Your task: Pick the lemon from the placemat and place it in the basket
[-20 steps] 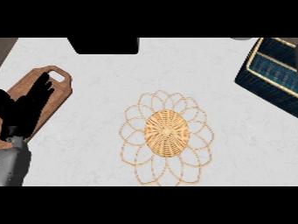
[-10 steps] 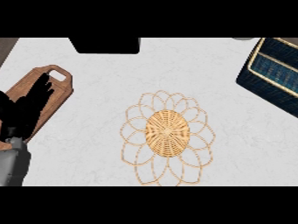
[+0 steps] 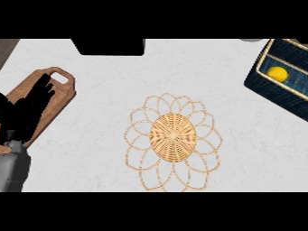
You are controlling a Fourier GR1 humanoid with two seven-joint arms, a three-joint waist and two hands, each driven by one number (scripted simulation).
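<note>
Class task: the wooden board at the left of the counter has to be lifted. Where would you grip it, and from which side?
Grip the board at its handle end, the far end with the cut-out slot, probably coming from above. The left hand lies open over the near part, so the slot end is the exposed hold.

Lemon (image 3: 277, 73) in basket (image 3: 280, 94) far right, placemat (image 3: 172, 141) center, board (image 3: 46, 101) left.

my white marbled counter (image 3: 89, 76) carries a woven placemat (image 3: 173, 141) at its centre, a wooden cutting board (image 3: 53, 97) at nine o'clock and a dark basket (image 3: 296, 97) at two o'clock.
</note>
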